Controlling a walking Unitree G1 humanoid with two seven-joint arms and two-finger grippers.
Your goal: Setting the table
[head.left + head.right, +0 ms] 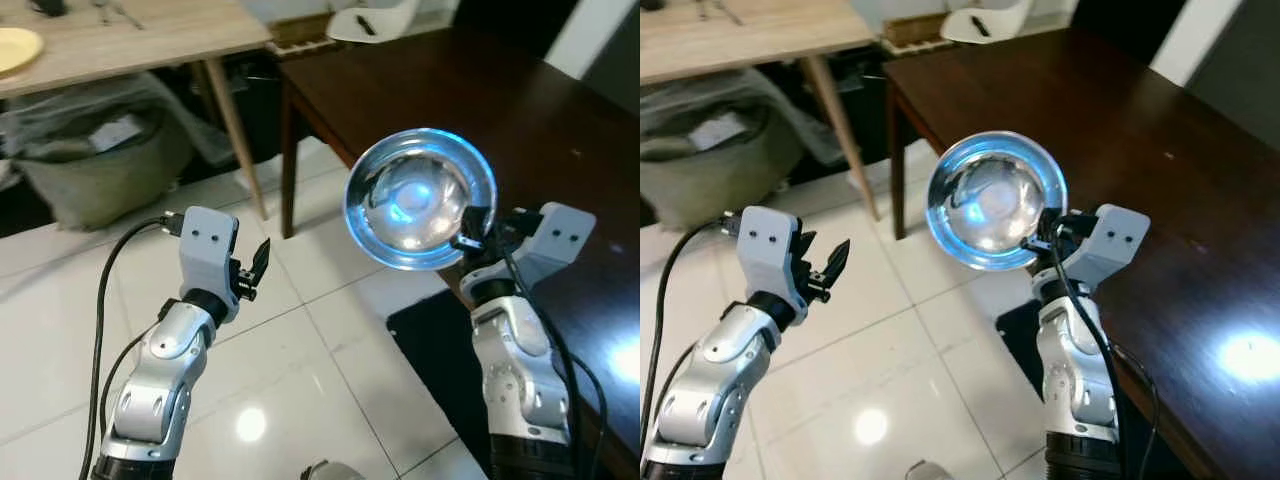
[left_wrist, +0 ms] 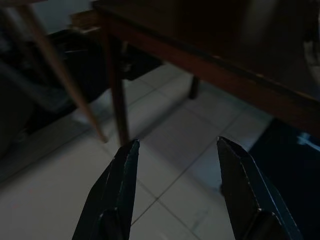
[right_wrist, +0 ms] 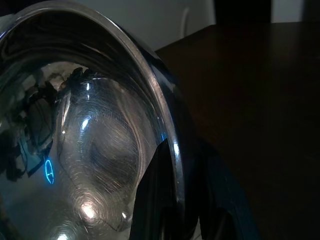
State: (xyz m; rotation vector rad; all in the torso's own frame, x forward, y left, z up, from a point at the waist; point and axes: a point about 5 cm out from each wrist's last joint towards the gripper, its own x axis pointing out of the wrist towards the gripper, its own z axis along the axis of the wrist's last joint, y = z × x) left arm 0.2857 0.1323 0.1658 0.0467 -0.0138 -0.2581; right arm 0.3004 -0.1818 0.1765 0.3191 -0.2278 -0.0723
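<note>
Over the white tiled floor (image 1: 300, 330), the left gripper (image 2: 175, 150) hangs with fingers spread apart, holding nothing. The right gripper (image 1: 470, 238) pinches the rim of a steel bowl (image 1: 420, 198), tilted toward the camera; beyond it spreads the dark wooden table (image 1: 520, 110).

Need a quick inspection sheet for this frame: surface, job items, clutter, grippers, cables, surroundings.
Surface: dark wooden table, bare where seen, glare spot near its edge.
Job's things: shiny metal bowl, held tilted in the air beside the table's edge, inside facing the camera.
Clutter: nothing seen on the dark table.
Grippers: right gripper shut on the bowl's rim; left gripper open, empty, over the floor.
Cables: black cable along the left arm; another down the right arm.
Surroundings: white tiled floor, light wooden table with a yellow plate, white chair.
</note>
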